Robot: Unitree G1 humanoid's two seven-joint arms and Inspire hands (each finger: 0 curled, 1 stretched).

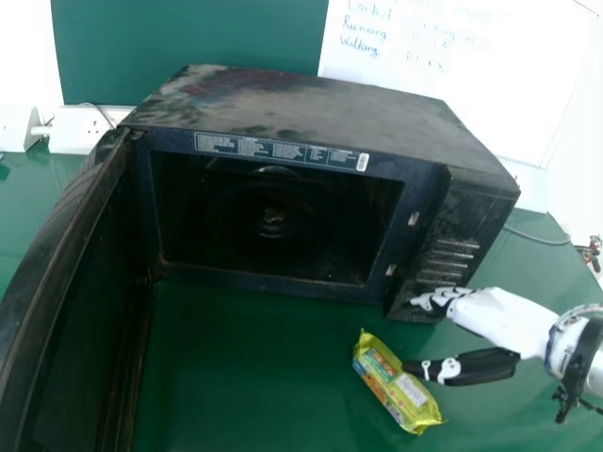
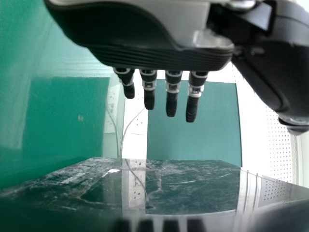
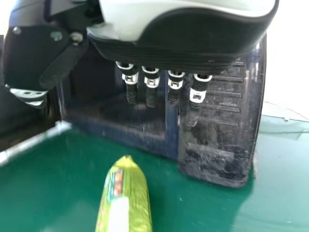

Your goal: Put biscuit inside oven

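Observation:
The green-yellow biscuit packet [image 1: 396, 382] lies on the table in front of the oven, and in the right wrist view the packet [image 3: 124, 198] lies below the hand. The black oven [image 1: 320, 104] has its door [image 1: 71, 301] swung wide on the left. My right hand [image 1: 485, 311] is over the table by the oven's control panel, its thumb beside the packet's upper right edge and its fingers straight near the panel. In the right wrist view the right hand [image 3: 183, 53] is open and holds nothing. My left hand [image 2: 159, 53] in the left wrist view has straight fingers and is empty.
Sockets [image 1: 80, 130] with a plug and cable are on the wall at the left. A whiteboard sheet [image 1: 452, 75] with writing stands behind the oven. Another cable [image 1: 539, 236] lies right of the oven on the green table [image 1: 245, 377].

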